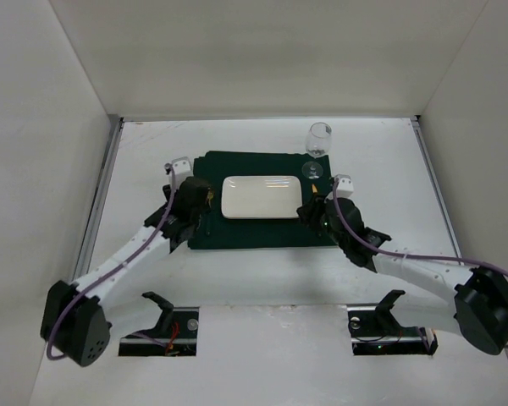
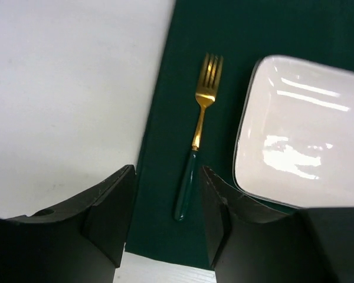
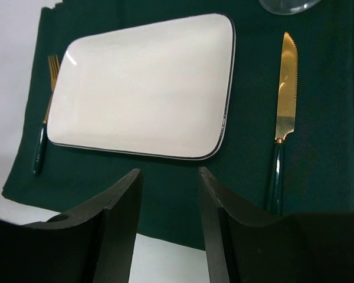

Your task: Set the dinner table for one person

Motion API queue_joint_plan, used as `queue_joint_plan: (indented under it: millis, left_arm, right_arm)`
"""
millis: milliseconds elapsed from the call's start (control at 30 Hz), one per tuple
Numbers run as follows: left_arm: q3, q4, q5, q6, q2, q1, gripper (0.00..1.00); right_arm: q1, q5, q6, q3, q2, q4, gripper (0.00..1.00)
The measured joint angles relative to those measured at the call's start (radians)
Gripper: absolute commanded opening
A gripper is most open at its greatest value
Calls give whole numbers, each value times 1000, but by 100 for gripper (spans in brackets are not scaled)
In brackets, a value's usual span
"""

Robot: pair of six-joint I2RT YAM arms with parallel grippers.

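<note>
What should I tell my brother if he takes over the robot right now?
Left gripper: open, above the fork, not holding it.
Right gripper: open, empty, near the knife.
On the dinner table: green placemat with white plate in the middle, fork left of it, knife right, glass at the far right corner.
Done: the setting looks complete.
Left: probably just pull both arms back.

Placemat [image 1: 254, 165] on the dinner table [image 1: 262, 279], nearer its far edge, carrying plate [image 1: 261, 196] at centre, fork [image 2: 196, 147] left of it, knife [image 3: 283, 112] right, wine glass [image 1: 319, 139] on the mat's far right corner.
</note>
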Motion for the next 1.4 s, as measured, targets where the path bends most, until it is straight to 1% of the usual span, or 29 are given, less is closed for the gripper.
queue_joint_plan:
  millis: [67,133,167,200,333,400,467,567,767,933,1167,1400]
  left_arm:
    - [-34,2,-7,-41,-87,32,47]
    - [-69,2,-12,-83,-168,68,49]
    - [-91,2,-13,-105,-212,90,51]
    - [-116,2,-15,-128,-256,115,57]
    - [-201,-29,-22,-220,-389,217,62]
    - [-239,-43,-22,-258,-425,259,64]
    - [-267,-60,-14,-287,-436,287,66]
    - [-290,-70,11,-313,-425,326,67]
    - [-294,-69,69,-339,-391,398,68]
    - [-294,-42,99,-344,-376,415,68]
    - [-294,-35,127,-352,-339,415,68]
    - [-294,-33,136,-360,-337,420,67]
  right_arm:
    - [0,7,0,-2,-15,2,48]
    - [-1,15,0,-12,-39,10,50]
    - [-2,19,2,-19,-53,10,52]
    - [-3,26,4,-29,-70,11,54]
    - [-29,59,23,-75,-148,28,64]
    - [-52,76,37,-104,-196,37,73]
    - [-82,101,55,-135,-247,49,78]
    - [-134,140,84,-179,-315,59,82]
    - [-232,213,145,-248,-449,45,82]
    - [-269,242,187,-277,-537,39,82]
    - [-269,249,195,-278,-529,38,82]
    - [-269,250,201,-278,-519,39,82]
